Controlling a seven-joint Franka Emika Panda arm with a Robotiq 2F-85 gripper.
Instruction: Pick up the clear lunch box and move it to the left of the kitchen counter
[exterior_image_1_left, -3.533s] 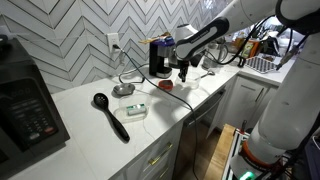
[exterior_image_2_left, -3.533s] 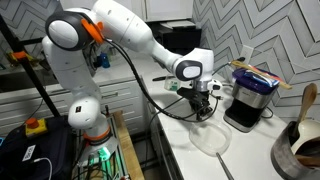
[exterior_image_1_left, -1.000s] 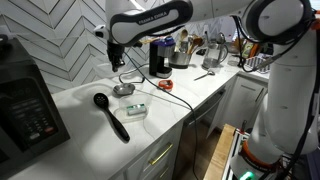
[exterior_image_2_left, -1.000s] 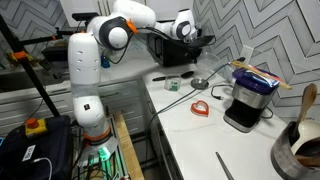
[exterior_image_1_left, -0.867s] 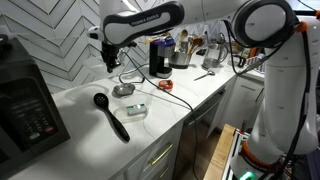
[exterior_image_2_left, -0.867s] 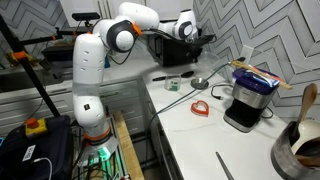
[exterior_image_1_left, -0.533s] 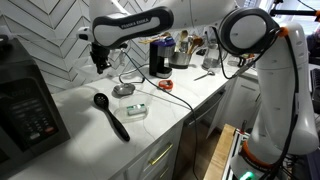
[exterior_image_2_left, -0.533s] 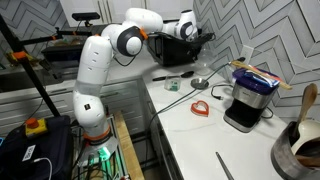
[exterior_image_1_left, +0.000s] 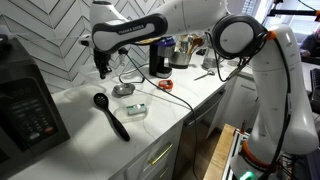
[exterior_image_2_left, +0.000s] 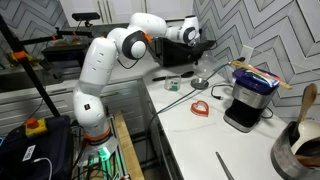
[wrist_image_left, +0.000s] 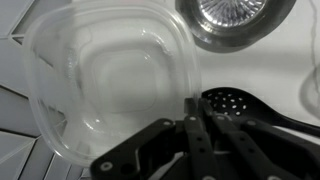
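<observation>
claw (wrist_image_left: 193, 110) pinching rim of clear lunch box (wrist_image_left: 100, 80); box empty; steel bowl (wrist_image_left: 235, 20) just beside.

On the kitchen counter (exterior_image_1_left: 90, 137), the slotted spoon (exterior_image_1_left: 112, 118) lies between microwave (exterior_image_1_left: 25, 110) and coffee maker (exterior_image_1_left: 159, 57).

Grey-white herringbone tile wall (exterior_image_1_left: 50, 45) — outlet (exterior_image_1_left: 113, 42) set in it; white cabinet fronts (exterior_image_1_left: 158, 158) with bar handles.

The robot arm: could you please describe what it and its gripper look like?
The arm is glossy white with rounded, tubular links, dark lettering along one link and an orange ring at a joint. The gripper is black, with slim fingers on jointed bars.
</observation>
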